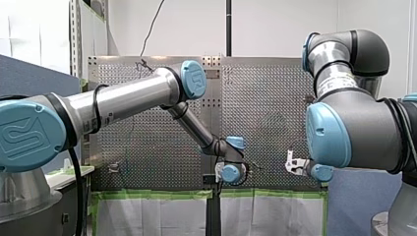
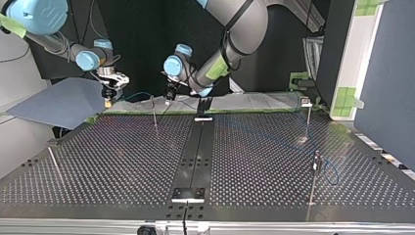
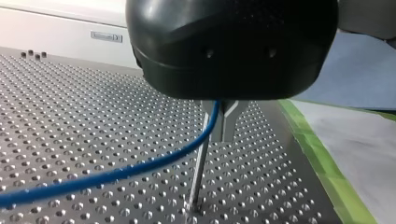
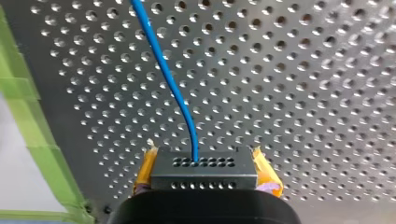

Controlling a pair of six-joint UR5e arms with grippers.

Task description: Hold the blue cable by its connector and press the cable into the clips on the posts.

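Observation:
My right gripper (image 4: 203, 178) is shut on the black connector (image 4: 205, 167), with a yellow pad (image 4: 267, 175) on each side of it. The blue cable (image 4: 170, 79) runs away from the connector over the perforated table (image 4: 303, 93). My left gripper (image 3: 223, 134) has its metal fingers shut on the blue cable (image 3: 140, 170), just beside the top of a thin post (image 3: 198, 177). In the top view my right gripper (image 2: 107, 102) hangs at the far left edge and my left gripper (image 2: 168, 99) is right of it, near the post (image 2: 154, 111).
More thin posts stand at the top view's right (image 2: 308, 120) (image 2: 315, 164) and near left (image 2: 54, 164). Green tape (image 3: 322, 158) marks the table's edge. A grey-blue sheet (image 2: 63, 103) lies beyond the far left corner. Black brackets (image 2: 188, 194) sit on the centre strip.

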